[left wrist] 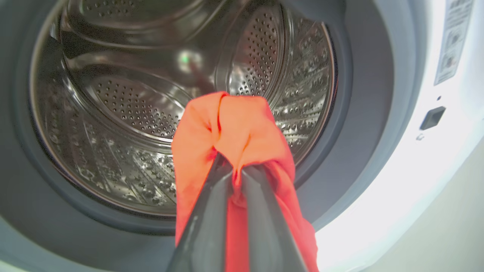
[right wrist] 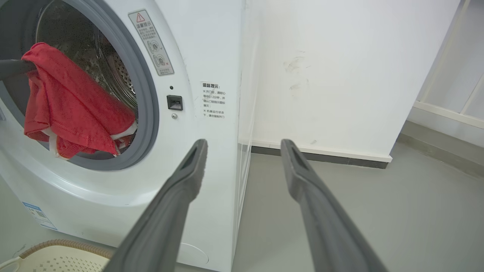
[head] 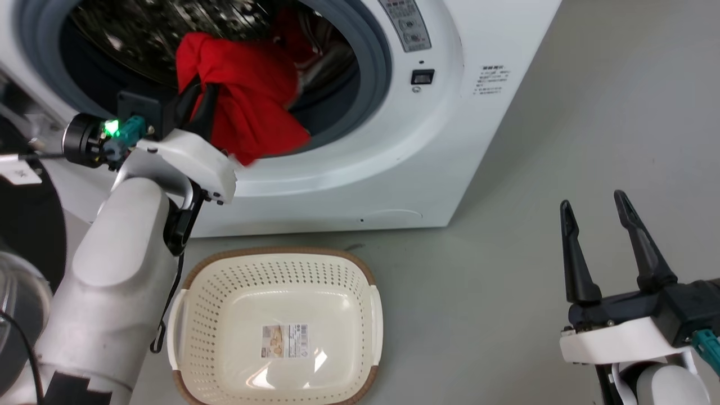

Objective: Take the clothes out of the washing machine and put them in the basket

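Floor (right wrist: 340, 211): grey, smooth, matte.
Wall (right wrist: 340, 105): white, with faint scuff marks (right wrist: 297, 65).
Skirting (right wrist: 321, 155): dark strip where wall meets floor.
Panelled frame (right wrist: 448, 113): white, at the far side.

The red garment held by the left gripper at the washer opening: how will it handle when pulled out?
Probably floppy: the red garment folds over the left gripper and hangs in loose drapes. Likely light, since a pinch on one bunched fold seems to carry it. Its tail hangs by the door seal, so it may drag or snag.
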